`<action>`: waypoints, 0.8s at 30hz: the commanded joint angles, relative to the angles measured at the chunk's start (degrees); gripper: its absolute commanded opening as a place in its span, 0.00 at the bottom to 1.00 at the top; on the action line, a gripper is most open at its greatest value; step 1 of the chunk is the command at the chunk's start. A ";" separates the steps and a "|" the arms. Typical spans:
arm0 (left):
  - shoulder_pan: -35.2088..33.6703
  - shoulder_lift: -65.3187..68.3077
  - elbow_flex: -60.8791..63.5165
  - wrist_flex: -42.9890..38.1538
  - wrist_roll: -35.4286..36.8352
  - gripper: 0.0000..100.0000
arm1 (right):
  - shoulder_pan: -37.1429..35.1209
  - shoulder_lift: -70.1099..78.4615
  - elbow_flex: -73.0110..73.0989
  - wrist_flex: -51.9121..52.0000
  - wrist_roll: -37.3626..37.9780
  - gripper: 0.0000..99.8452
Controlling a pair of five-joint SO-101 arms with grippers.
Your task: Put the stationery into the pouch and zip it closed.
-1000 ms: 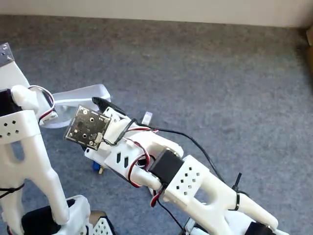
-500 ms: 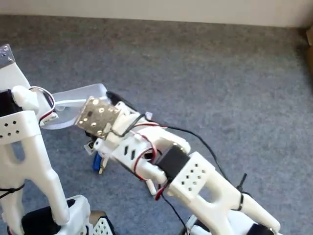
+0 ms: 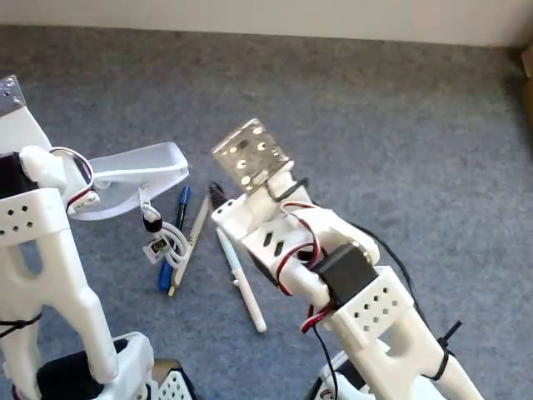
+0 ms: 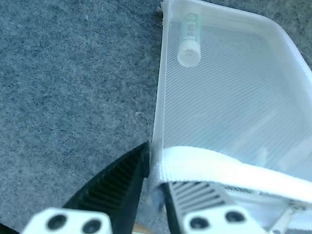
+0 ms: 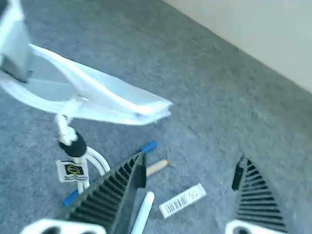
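My left gripper (image 4: 155,168) is shut on the rim of a translucent white mesh pouch (image 4: 229,102), holding it open above the carpet. A small clear tube (image 4: 189,41) lies inside. In the high view the pouch (image 3: 137,171) hangs at the left arm's tip. Beside it on the carpet lie a blue pen (image 3: 172,240), a wooden pencil (image 3: 190,246) and a white pen (image 3: 241,282). My right gripper (image 5: 191,165) hovers open and empty above these, near a small barcoded white piece (image 5: 181,201). The pouch (image 5: 87,92) is just beyond it.
A cord with a black bead and a paper tag (image 3: 155,243) dangles from the pouch's zipper onto the pens. Grey carpet (image 3: 400,125) stretches free to the right and back. A pale wall strip (image 3: 333,17) runs along the far edge.
The right arm has swung up and to the right, away from the pouch. This uncovered the pens, pencil and tag on the carpet. The left arm and pouch kept still.
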 commanded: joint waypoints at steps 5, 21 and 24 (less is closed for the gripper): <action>-0.92 -1.54 -0.13 0.35 0.70 0.05 | 4.18 -1.98 4.00 -1.71 -4.92 0.27; -0.92 -1.54 -0.04 0.26 0.70 0.05 | 5.41 -1.89 11.47 -8.75 -5.98 0.27; -0.92 -1.54 -0.04 0.26 0.70 0.05 | 5.41 -1.80 11.82 -9.54 -5.98 0.27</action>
